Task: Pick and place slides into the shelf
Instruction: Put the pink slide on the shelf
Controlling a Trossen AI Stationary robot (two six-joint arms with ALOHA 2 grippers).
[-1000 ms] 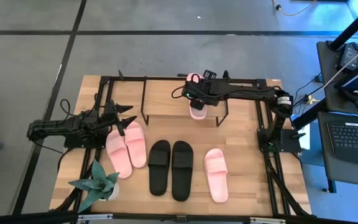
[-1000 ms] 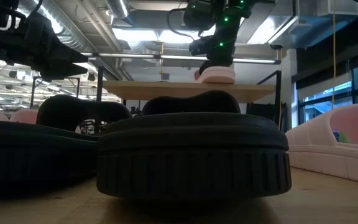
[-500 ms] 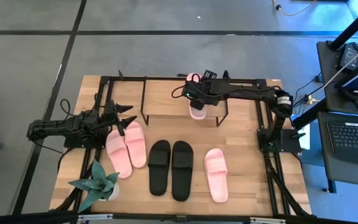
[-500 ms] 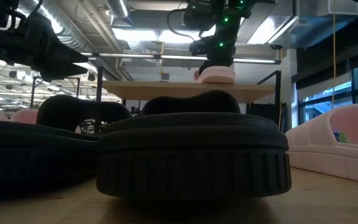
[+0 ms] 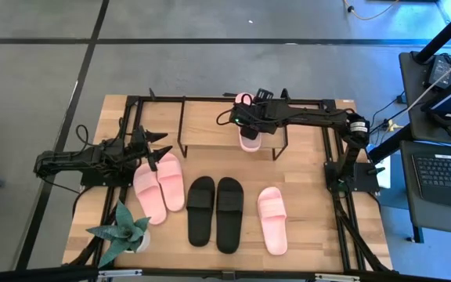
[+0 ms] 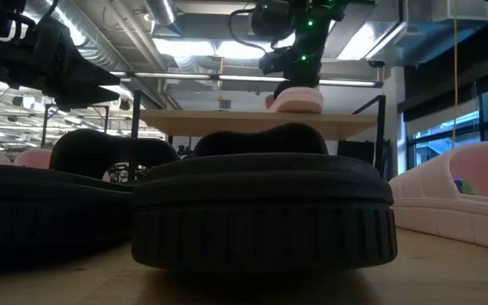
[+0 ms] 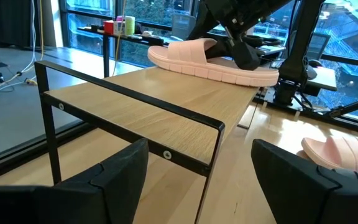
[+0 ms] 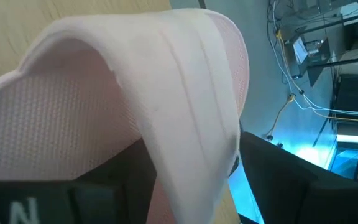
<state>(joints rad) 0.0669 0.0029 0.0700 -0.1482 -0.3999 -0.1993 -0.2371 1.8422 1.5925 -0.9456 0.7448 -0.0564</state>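
In the upper centre of the high view, the right hand [image 5: 247, 119] has opened around the strap of a pink slide [image 5: 248, 139] resting on the shelf [image 5: 210, 125] top board, while the left hand [image 5: 156, 149], fingers spread, hovers mid-left beside the pink pair [image 5: 159, 186] on the tabletop [image 5: 312, 204].

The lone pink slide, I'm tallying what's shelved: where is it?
High view: one pink slide lies on the shelf top board's right end, under the right gripper.

Four pink slides [image 5: 149, 193], two black slides [image 5: 201, 209], one shelf [image 5: 202, 125], one potted plant [image 5: 120, 233], two arms.
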